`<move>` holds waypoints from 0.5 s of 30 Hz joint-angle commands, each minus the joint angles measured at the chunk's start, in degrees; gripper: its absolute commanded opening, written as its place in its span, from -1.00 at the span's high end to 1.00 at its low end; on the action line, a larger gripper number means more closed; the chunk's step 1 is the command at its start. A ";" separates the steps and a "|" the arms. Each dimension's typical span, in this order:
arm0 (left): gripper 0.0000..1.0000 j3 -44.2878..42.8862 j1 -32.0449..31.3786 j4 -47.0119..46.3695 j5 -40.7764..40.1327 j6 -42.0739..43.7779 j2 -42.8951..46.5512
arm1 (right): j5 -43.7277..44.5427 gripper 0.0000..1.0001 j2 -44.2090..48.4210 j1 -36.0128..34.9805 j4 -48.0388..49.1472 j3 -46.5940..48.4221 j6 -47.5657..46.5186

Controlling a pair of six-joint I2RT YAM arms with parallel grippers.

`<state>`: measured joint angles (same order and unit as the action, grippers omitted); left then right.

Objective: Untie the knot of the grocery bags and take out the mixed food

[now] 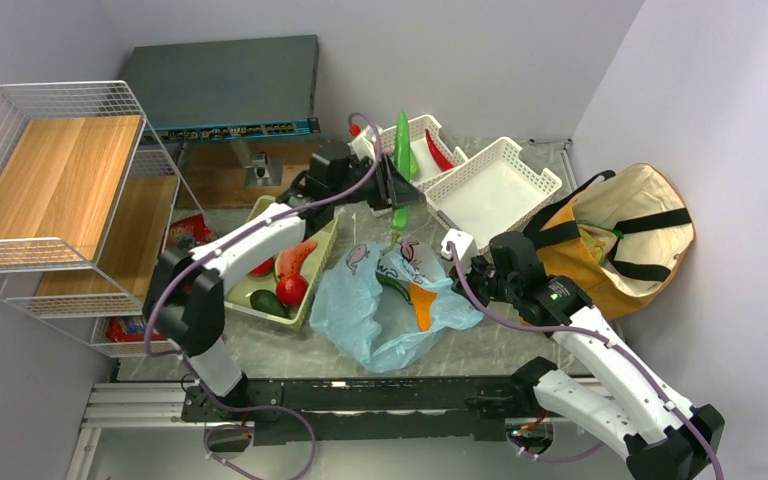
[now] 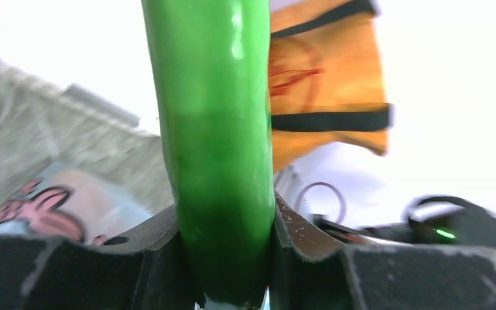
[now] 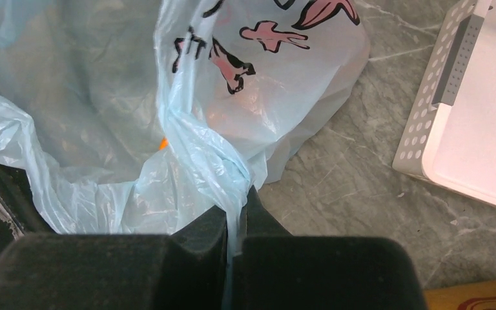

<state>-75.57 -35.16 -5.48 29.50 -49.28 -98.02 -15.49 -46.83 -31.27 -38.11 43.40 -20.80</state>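
Observation:
My left gripper (image 1: pixel 397 190) is shut on a long green chili pepper, held upright above the table's middle; it fills the left wrist view (image 2: pixel 216 129). My right gripper (image 1: pixel 468 262) is shut on a twisted handle of the light-blue plastic bag (image 3: pixel 226 174). That bag (image 1: pixel 380 300) lies open at the table's front, an orange carrot (image 1: pixel 422 305) showing in its mouth. The mustard-brown tote (image 1: pixel 610 240) lies open at the right. A green tray (image 1: pixel 315 290) holds a red apple (image 1: pixel 291 290), a dark avocado (image 1: pixel 266 303) and a watermelon slice (image 1: pixel 297 257).
Two white perforated baskets (image 1: pixel 490 190) stand at the back; one holds a thin red chili (image 1: pixel 438 150). A wire shelf rack (image 1: pixel 50 190) stands at the left, with a red snack pack (image 1: pixel 188 230) beside it and another red pack (image 1: pixel 125 328) under it.

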 commanded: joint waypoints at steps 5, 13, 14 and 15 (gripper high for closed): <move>0.98 -2.83 0.91 -18.34 12.05 -9.90 7.14 | -0.36 1.00 -0.22 0.07 3.00 0.90 1.36; 1.00 -34.29 1.32 17.34 -1.07 27.51 -2.71 | -0.63 1.00 -0.69 0.10 2.92 1.52 0.86; 1.00 -38.88 1.36 21.78 -4.67 36.09 -5.91 | -0.74 1.00 -0.52 0.05 2.83 1.45 0.77; 1.00 -42.96 1.32 24.83 -8.43 43.30 -9.29 | -0.64 1.00 -0.40 0.06 2.78 1.51 0.85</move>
<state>-102.24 -34.22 -2.52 34.37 -39.59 -99.83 -15.53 -47.99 -31.27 -37.34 43.40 -19.97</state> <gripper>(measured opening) 0.388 0.008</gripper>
